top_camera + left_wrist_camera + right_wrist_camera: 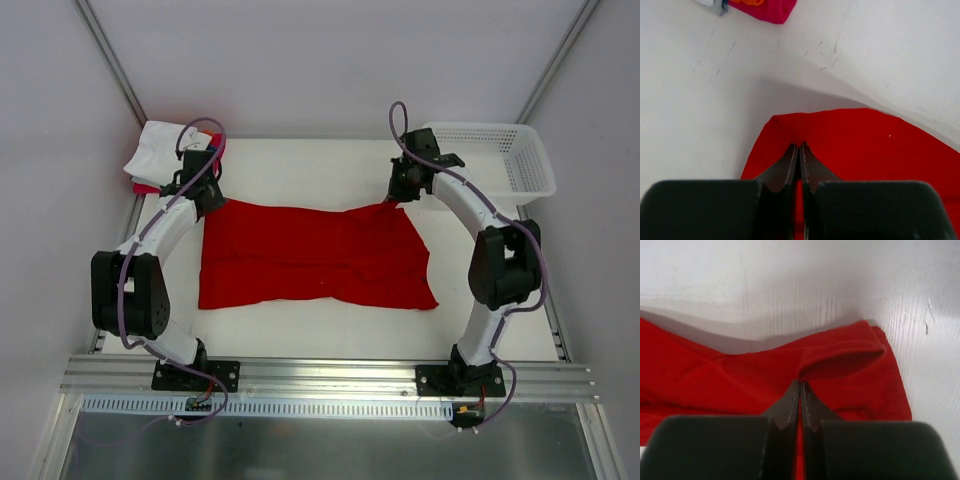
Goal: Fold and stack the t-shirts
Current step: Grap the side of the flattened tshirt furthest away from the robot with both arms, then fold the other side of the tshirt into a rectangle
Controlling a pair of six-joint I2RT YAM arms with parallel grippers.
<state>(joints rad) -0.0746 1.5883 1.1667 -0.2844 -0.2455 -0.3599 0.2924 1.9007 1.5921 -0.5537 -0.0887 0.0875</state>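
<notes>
The bright red t-shirt (pixel 315 255) lies spread across the middle of the table. My left gripper (pixel 207 195) is shut on its far left corner; in the left wrist view the jaws (pixel 800 150) pinch the red cloth (pixel 865 145). My right gripper (pixel 398 195) is shut on its far right corner; in the right wrist view the jaws (pixel 800 386) pinch a raised fold of the red cloth (pixel 845 357). A stack of folded shirts (pixel 160 152), white on top with pink-red below, sits at the far left corner; its pink-red edge (pixel 767 9) shows in the left wrist view.
A white plastic mesh basket (pixel 495 155) stands at the far right corner of the white table (pixel 300 165). Grey walls close the back and sides. A metal rail (pixel 330 375) runs along the near edge by the arm bases.
</notes>
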